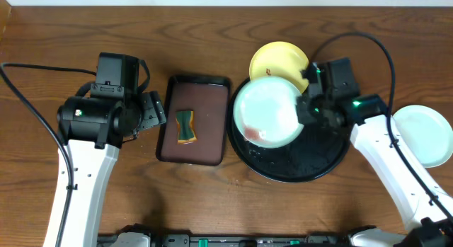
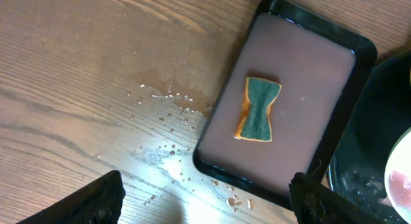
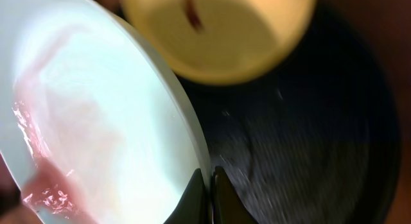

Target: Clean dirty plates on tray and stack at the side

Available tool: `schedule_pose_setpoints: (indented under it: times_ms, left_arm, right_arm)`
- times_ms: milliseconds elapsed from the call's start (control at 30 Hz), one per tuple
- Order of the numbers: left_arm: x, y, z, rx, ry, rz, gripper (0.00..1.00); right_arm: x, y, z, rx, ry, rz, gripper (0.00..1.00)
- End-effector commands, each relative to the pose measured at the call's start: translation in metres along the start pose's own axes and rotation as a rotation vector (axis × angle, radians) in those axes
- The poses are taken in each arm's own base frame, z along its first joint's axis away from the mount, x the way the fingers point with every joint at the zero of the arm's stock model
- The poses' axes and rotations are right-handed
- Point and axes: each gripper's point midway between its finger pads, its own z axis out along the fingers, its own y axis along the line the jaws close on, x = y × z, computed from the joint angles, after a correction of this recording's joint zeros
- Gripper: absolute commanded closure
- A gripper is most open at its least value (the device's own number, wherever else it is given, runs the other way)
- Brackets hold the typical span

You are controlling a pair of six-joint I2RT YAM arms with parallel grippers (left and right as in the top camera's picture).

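Observation:
My right gripper (image 1: 303,107) is shut on the rim of a mint-white plate (image 1: 265,111) with a red-brown smear and holds it tilted above the black tray (image 1: 322,162). In the right wrist view the fingers (image 3: 209,195) pinch the plate's edge (image 3: 96,121). A pale yellow plate (image 1: 277,59) with a small smear (image 3: 218,31) leans on the tray's far rim. Another mint-white plate (image 1: 425,135) lies on the table at the right. My left gripper (image 2: 205,201) is open and empty over the table, left of the brown tray.
A rectangular dark-brown tray (image 1: 192,119) holds liquid and a green-and-orange sponge (image 1: 185,127), also in the left wrist view (image 2: 258,110). Water drops (image 2: 173,121) lie on the table beside it. Cables run along my arms.

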Motion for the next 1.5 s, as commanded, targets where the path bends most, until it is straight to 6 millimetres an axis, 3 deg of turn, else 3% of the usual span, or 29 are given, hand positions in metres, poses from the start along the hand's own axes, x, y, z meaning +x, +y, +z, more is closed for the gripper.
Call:
schedule_pose_setpoints:
  times_ms: [0, 167, 267, 400, 533, 633, 767, 967, 1467]
  left_arm:
    - [-0.004, 0.002, -0.004, -0.005, -0.016, 0.000, 0.16]
    - [-0.004, 0.002, -0.004, -0.005, -0.016, 0.000, 0.16]
    - [-0.004, 0.002, -0.004, -0.005, -0.016, 0.000, 0.16]
    - [-0.004, 0.002, -0.004, -0.005, -0.016, 0.000, 0.16]
    - [-0.004, 0.002, -0.004, -0.005, -0.016, 0.000, 0.16]
    - [-0.004, 0.002, -0.004, -0.005, -0.016, 0.000, 0.16]
    - [-0.004, 0.002, -0.004, -0.005, -0.016, 0.000, 0.16]
    - [-0.004, 0.002, -0.004, -0.005, -0.016, 0.000, 0.16]
    - [-0.004, 0.002, -0.004, -0.005, -0.016, 0.000, 0.16]
  right_arm:
    - [-0.036, 0.038, -0.018, -0.049, -0.131, -0.070, 0.99]
    - [-0.071, 0.092, -0.021, -0.146, -0.302, -0.151, 0.99]
    - [-0.081, 0.120, -0.008, -0.176, -0.352, -0.194, 0.99]
    - [-0.089, 0.143, 0.014, -0.116, -0.419, -0.306, 0.99]
    - [-0.103, 0.174, 0.004, -0.021, -0.562, -0.506, 0.99]
    - [-0.111, 0.178, -0.011, 0.115, -0.633, -0.570, 0.99]
    - [-0.108, 0.191, -0.023, 0.218, -0.671, -0.663, 0.99]
    - [-0.109, 0.195, -0.041, 0.353, -0.715, -0.708, 0.99]
    - [-0.109, 0.195, -0.045, 0.384, -0.720, -0.712, 0.99]
